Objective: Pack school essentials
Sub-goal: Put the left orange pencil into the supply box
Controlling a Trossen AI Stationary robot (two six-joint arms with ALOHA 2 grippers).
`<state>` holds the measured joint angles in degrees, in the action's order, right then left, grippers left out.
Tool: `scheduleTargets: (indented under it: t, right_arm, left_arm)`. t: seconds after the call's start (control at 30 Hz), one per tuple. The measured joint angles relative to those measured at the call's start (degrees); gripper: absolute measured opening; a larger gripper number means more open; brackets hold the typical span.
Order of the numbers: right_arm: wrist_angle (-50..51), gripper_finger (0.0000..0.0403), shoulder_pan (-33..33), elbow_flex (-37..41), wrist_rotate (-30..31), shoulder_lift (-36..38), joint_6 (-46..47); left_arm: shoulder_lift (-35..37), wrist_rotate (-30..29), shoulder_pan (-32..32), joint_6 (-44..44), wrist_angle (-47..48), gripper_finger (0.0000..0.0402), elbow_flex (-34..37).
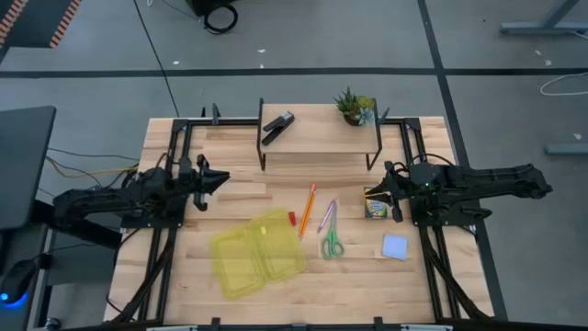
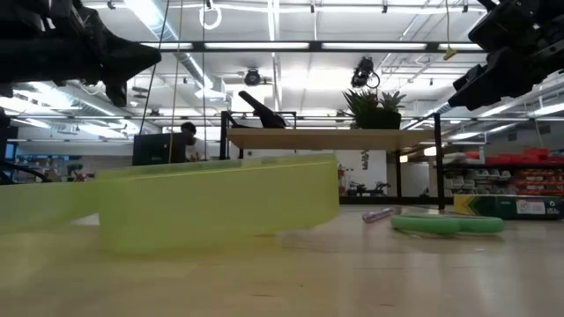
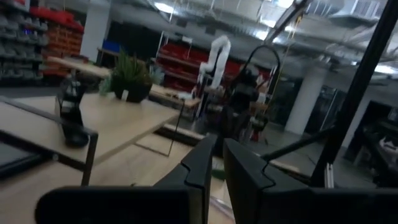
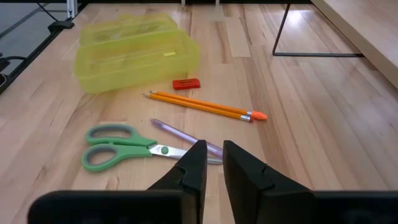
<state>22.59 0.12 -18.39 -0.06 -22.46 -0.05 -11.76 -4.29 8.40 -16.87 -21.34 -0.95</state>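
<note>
Taking the open yellow-green case as the landmark, it lies nearest the front edge of the worktop, lid swung flat and nothing seen inside. It looks like thin, light plastic that would slide if nudged, so things are best lowered in from above.

Just beyond its right corner lies the tiny red eraser, small and rubbery, to be pinched across its short sides. Beside that, angled away from the case, are the two orange pencils: stiff, light, apt to roll, best taken mid-shaft. To the right of them lie the purple pen, equally thin and slick, and the green-handled scissors, rigid and a little heavier, with the blades near the pivot offering the firmest hold. Farther right sits the pale blue notepad, flat and hard to get under, and beyond it the small crayon-like box, light card that would crush under a hard squeeze.

The right pincer hovers by the crayon-like box, fingers nearly together, gripping nothing. The left pincer hangs beyond the case's left side, likewise nearly closed and empty.

The worktop is pale smooth wood. At its far edge a raised shelf carries a black stapler and a potted plant. Behind is a bright workshop with racks, where a person sits.
</note>
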Motion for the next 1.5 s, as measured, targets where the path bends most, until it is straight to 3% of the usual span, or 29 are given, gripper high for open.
scheduleTargets:
  t: [0.17, 0.43, 0.8, 1.0, 1.2, 1.5]
  right_arm:
    - [0.0, 0.006, 0.0, 0.0, 0.0, 0.0, 0.0]
    - [0.0, 0.006, 0.0, 0.0, 0.0, 0.0, 0.0]
    - [0.0, 0.006, 0.0, 0.0, 0.0, 0.0, -0.1]
    - [-4.8, 0.006, 0.0, 0.0, 0.5, 0.0, -1.3]
    - [-15.3, 0.006, 0.0, 0.0, 6.2, 0.0, 2.7]
    - [-17.2, 0.006, 0.0, 0.0, 7.5, 0.0, 3.3]
  left_arm:
    - [-4.1, 0.0, 0.0, 2.5, -6.9, 0.0047, -0.1]
    - [-4.8, 0.0, 0.0, 3.7, -7.5, 0.004, 0.0]
    - [-5.7, -0.6, 0.1, 2.5, -9.2, 0.0061, -0.1]
    - [-11.8, -2.4, 0.1, 3.6, -9.2, 0.006, -3.8]
    - [-19.7, -2.7, 0.1, 6.8, -9.0, 0.0067, -8.3]
    - [-30.4, -3.4, 0.0, 6.7, -8.9, 0.0091, -12.1]
